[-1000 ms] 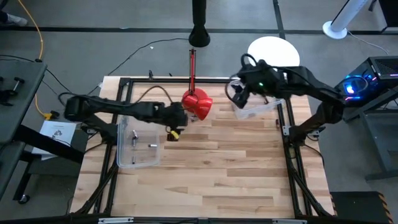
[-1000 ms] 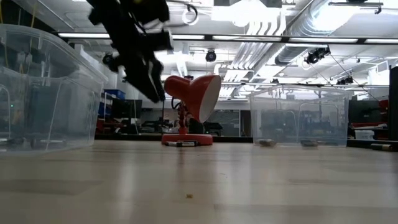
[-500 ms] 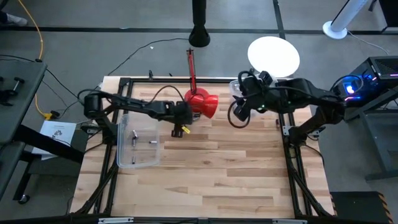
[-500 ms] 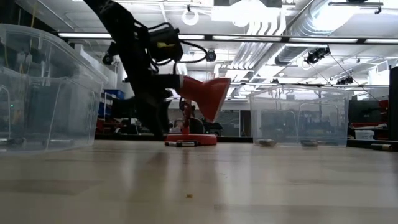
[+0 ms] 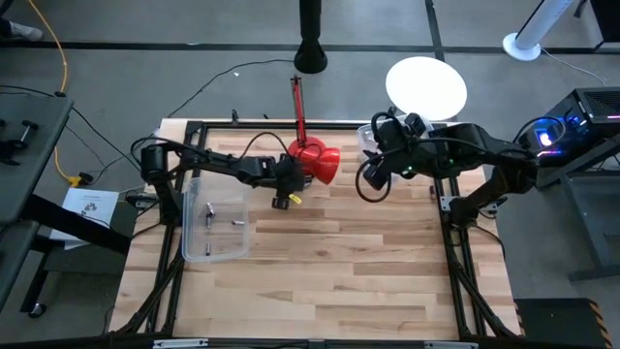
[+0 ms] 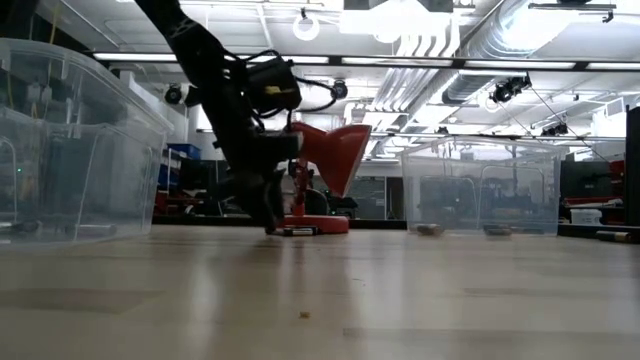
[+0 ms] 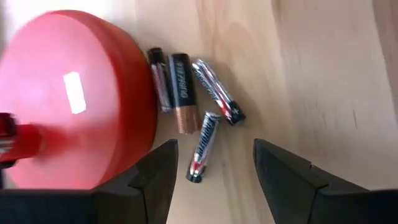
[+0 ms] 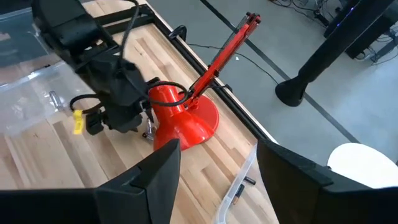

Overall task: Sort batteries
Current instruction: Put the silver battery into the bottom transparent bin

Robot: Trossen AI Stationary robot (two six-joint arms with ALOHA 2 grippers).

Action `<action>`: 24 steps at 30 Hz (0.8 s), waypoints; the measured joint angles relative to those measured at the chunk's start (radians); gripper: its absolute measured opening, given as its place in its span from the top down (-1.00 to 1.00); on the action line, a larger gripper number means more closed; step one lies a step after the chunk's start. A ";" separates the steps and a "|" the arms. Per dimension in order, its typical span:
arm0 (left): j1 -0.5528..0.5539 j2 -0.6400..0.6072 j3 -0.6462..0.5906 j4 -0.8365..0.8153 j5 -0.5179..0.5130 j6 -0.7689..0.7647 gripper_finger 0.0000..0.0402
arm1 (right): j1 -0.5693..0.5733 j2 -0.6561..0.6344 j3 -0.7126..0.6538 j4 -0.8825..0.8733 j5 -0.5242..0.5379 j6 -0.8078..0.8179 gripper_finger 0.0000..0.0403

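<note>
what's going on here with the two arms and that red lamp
The robot is sorting batteries. The left tool is lowered, fingers apart, over four loose batteries lying beside the red lamp's base; nothing is gripped yet. A clear bin on the left side already holds a few batteries. The right tool hangs open above the table near the other clear bin, holding nothing.
</note>
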 joint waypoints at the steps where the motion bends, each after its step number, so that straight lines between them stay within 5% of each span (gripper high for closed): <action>1: 0.009 0.006 0.000 0.001 0.015 0.013 0.00 | 0.000 0.000 0.000 0.000 -0.003 0.003 -0.02; 24: 0.096 0.049 0.002 -0.046 0.283 0.021 0.01 | 0.034 0.002 0.000 0.003 -0.033 0.049 -0.02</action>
